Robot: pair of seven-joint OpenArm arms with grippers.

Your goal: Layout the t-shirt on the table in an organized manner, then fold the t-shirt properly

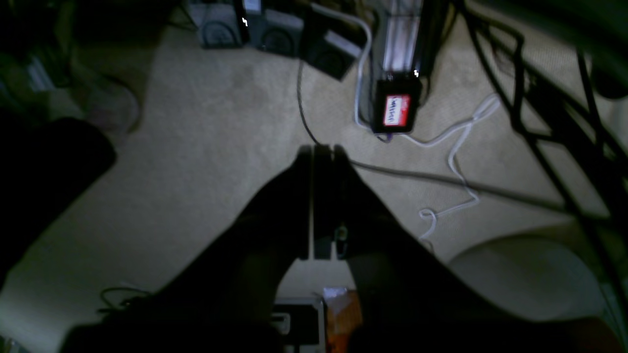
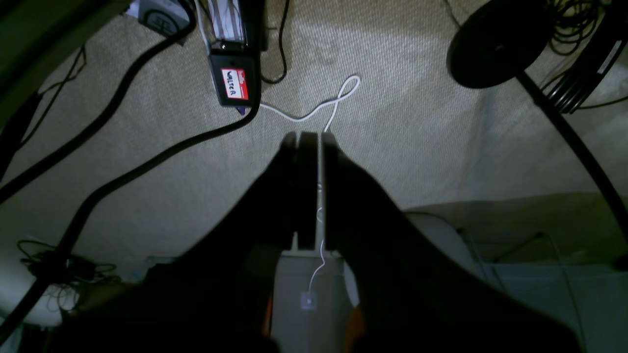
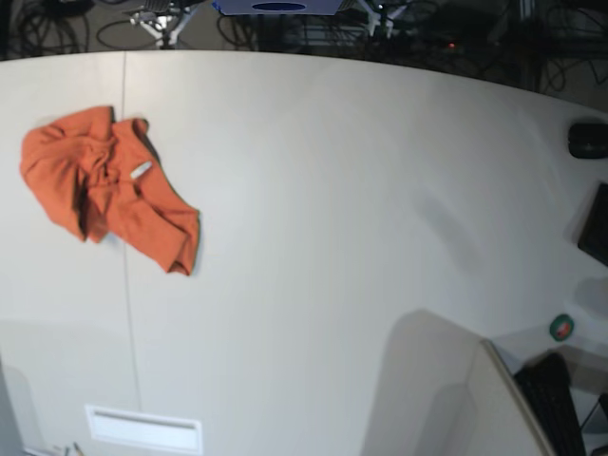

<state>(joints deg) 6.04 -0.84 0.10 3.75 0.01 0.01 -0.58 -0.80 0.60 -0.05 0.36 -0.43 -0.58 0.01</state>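
Note:
The orange t-shirt [image 3: 104, 180] lies crumpled in a heap at the far left of the white table [image 3: 332, 190], its small white tag [image 3: 140, 171] facing up. Only the tips of both arms show at the top edge of the base view. In the left wrist view my left gripper [image 1: 321, 147] is shut with nothing between its fingers, hanging over beige carpet. My right gripper [image 2: 309, 135] is likewise shut and empty above the carpet in the right wrist view. Neither wrist view shows the shirt.
A thin seam line [image 3: 126, 237] runs down the table under the shirt. Dark objects [image 3: 589, 140] sit at the table's right edge. On the floor lie cables, a black box with a red label [image 1: 396, 109] [image 2: 234, 83], and a black round stand base [image 2: 495, 44].

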